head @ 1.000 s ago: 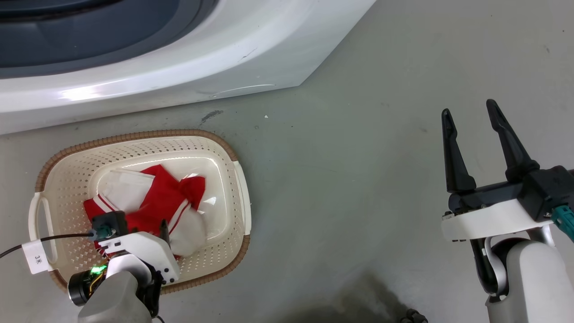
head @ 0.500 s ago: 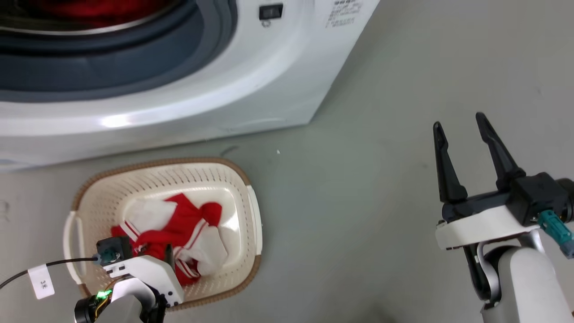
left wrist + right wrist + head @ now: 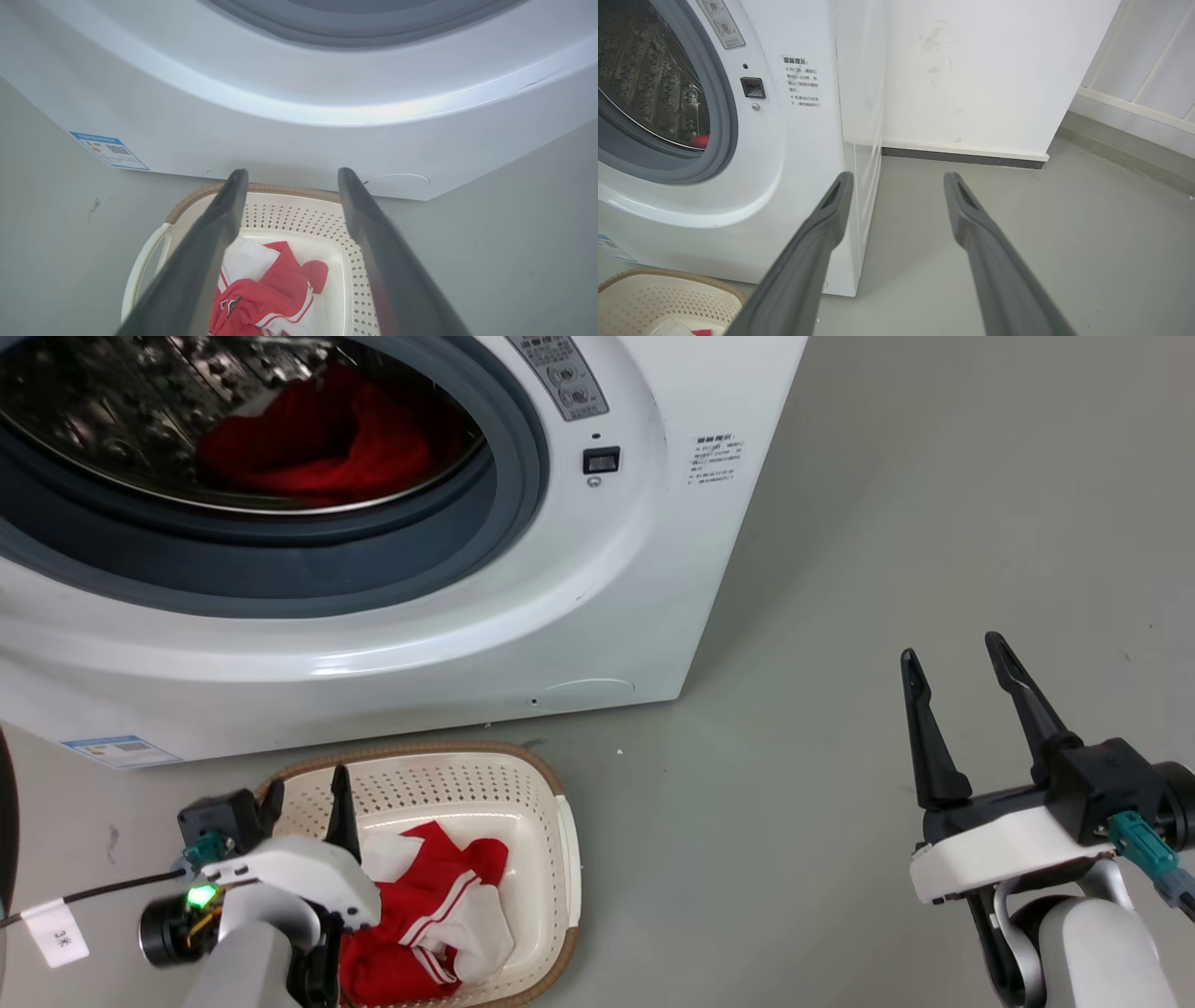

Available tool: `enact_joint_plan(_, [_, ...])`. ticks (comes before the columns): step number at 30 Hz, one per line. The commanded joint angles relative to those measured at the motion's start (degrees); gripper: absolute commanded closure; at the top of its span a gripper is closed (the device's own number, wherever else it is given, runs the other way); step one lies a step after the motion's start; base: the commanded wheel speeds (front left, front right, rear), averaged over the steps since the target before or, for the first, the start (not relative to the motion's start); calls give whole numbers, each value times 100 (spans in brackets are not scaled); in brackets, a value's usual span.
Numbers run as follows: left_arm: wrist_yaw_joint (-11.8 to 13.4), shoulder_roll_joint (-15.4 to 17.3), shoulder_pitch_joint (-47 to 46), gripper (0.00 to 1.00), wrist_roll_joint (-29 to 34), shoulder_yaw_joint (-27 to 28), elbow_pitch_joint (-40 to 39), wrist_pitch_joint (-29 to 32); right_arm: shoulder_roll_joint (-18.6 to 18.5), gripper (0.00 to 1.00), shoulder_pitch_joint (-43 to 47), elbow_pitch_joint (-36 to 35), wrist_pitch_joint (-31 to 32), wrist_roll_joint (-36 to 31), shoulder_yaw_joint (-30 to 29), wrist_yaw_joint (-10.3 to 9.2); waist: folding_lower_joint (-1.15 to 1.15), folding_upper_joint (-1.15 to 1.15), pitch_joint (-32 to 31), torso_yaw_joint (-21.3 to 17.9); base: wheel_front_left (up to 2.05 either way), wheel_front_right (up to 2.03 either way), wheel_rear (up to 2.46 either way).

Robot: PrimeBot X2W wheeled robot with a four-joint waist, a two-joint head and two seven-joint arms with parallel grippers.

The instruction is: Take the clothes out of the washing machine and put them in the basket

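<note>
A red-and-white garment lies in the basket, just beneath the left gripper, whose jaws stand apart and empty. More red clothes sit inside the washing machine. The right gripper, jaws spread, hangs well apart.

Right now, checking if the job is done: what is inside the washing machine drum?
One bunched red garment lies in the perforated drum of the washing machine. Whatever sits under it or further back is hidden.
</note>
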Motion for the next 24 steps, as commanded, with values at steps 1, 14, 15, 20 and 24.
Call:
enact_joint_plan(1, [6,-10,66,0,128,47,-195,-13,-7,0,75,-36,20,-12,-10,-4,1,0,-76,30,0,0,0])
enact_joint_plan(14, [-237,682,-1426,0,954,83,-618,21,-6,0,-25,0,-98,298,174,-4,1,0,184,-555,0,0,0])
enact_joint_plan(15, [-248,769,-1614,0,1012,39,-558,78,-6,0,-46,27,-138,337,190,-4,1,0,251,-644,0,0,0])
enact_joint_plan(20, [-302,1246,-2474,0,1143,-8,-199,547,-5,0,-143,177,-313,536,297,-5,1,0,640,-1099,0,0,0])
enact_joint_plan(24, [-354,1898,-3247,0,1285,-50,161,1200,-4,0,-275,455,-523,832,455,-4,1,0,1119,-1624,0,0,0])
